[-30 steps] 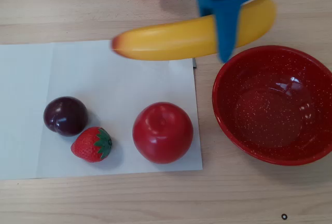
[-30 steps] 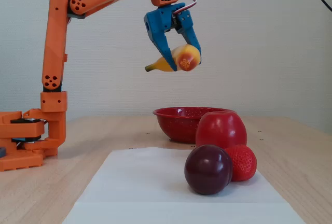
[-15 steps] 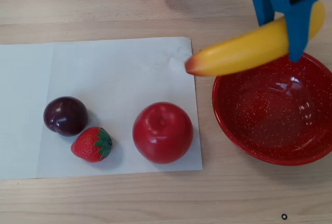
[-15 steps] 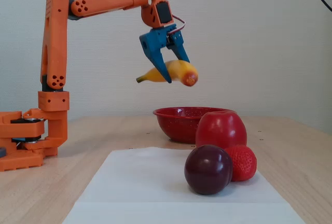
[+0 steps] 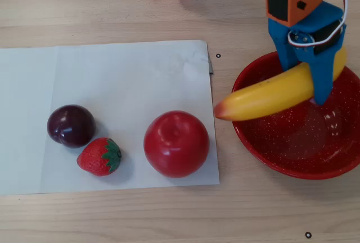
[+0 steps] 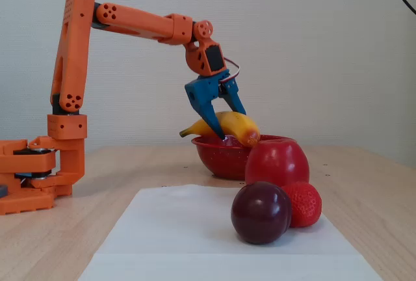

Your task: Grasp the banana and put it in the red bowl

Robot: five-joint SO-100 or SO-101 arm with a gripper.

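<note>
The yellow banana [image 5: 264, 95] hangs just above the red bowl [image 5: 281, 153], its reddish end poking out past the bowl's left rim in the overhead view. My blue gripper [image 5: 315, 94] is shut on the banana near its stem half. From the side, the fixed view has the banana [image 6: 235, 127] level with the red bowl's [image 6: 218, 157] rim, held in the gripper [image 6: 222, 133]. Whether the banana touches the bowl cannot be told.
A white paper sheet [image 5: 112, 85] lies left of the bowl, carrying a red apple [image 5: 176, 143], a strawberry [image 5: 100, 156] and a dark plum [image 5: 71, 125]. The orange arm base [image 6: 32, 177] stands at the far left of the fixed view.
The gripper has carried the banana right in the overhead view and lowered it from high above the table to just over the bowl's rim.
</note>
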